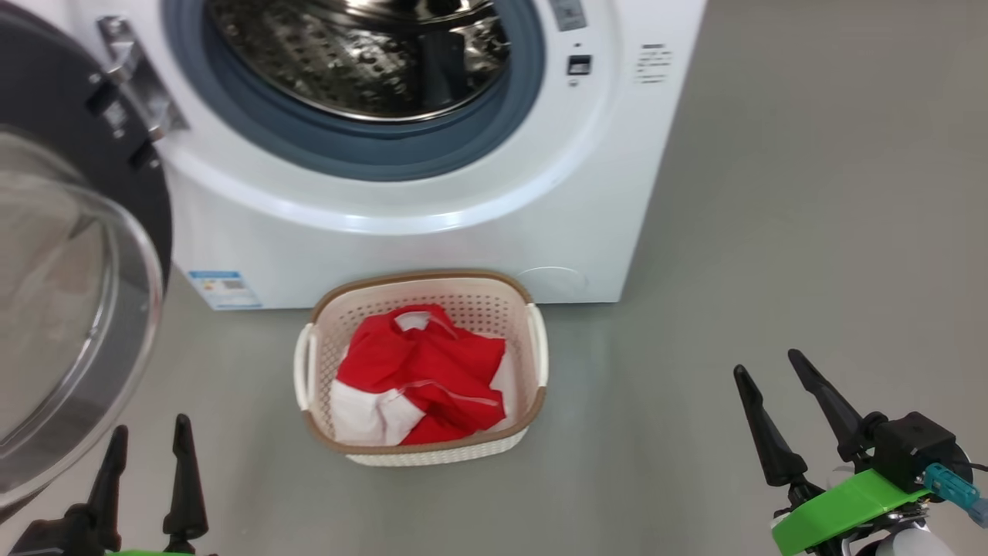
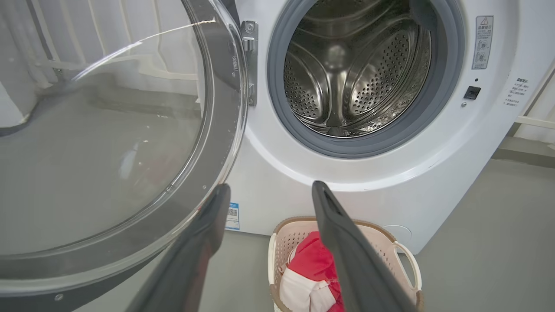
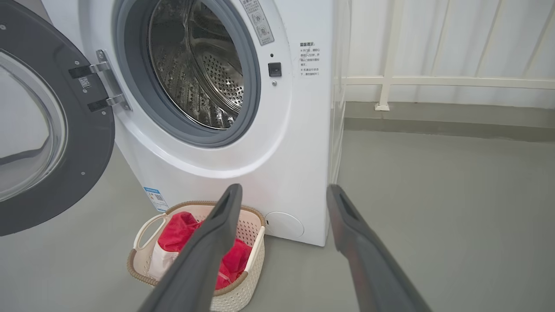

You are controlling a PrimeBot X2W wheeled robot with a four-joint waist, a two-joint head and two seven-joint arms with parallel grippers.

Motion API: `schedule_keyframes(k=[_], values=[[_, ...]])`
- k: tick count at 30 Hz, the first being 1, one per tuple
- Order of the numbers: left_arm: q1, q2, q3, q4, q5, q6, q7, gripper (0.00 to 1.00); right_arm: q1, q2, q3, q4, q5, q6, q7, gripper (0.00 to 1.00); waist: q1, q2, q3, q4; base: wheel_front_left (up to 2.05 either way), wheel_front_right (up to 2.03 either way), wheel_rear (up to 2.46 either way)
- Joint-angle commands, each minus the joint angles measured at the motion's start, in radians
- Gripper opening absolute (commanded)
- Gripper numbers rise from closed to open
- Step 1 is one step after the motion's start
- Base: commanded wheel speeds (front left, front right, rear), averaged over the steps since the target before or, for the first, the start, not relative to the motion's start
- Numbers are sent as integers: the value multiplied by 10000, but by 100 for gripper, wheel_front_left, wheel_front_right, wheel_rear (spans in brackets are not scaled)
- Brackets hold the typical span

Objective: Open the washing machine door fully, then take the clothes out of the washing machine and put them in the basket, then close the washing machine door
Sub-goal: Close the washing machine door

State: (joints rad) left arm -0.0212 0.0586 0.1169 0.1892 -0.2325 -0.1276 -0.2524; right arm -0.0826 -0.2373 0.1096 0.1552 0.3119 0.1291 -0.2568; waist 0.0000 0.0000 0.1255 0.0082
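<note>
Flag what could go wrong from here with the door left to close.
The left tool sits close to the wide-open washing machine door; a push landing on its bulging glass may slip off. The basket stands right before the washing machine; rolling forward might knock it.

The door (image 1: 73, 293) was cut by the head view's left edge, the machine (image 1: 432, 232) by its top edge. The print (image 1: 653, 63) beside the opening was too small to read. In the left wrist view a finger (image 2: 347, 260) covered part of the basket (image 2: 299, 236) and clothes (image 2: 312, 264)
</note>
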Motion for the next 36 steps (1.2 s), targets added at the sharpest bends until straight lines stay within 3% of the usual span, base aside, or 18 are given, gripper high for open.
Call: schedule_keyframes(k=[1, 12, 21, 36], values=[[-165, 100, 404, -187, -78, -30, -93, 100, -241, -178, 232, -196, 71, 16, -49, 100, 0, 0, 75, 354, 0, 0, 0], [-161, -73, 580, 49, -366, -5, -93, 100, -930, -493, 843, 65, 142, 16, -49, 100, 0, 0, 130, 2040, 0, 0, 0], [-19, -81, 188, 86, -916, 414, -93, 100, -1599, -688, 1463, 351, 279, 16, -49, 100, 0, 0, 148, 3244, 0, 0, 0], [207, -83, -146, 34, -1334, 782, -93, 100, -2097, -754, 1944, 636, 412, 16, -49, 100, 0, 0, 222, 4392, 0, 0, 0]])
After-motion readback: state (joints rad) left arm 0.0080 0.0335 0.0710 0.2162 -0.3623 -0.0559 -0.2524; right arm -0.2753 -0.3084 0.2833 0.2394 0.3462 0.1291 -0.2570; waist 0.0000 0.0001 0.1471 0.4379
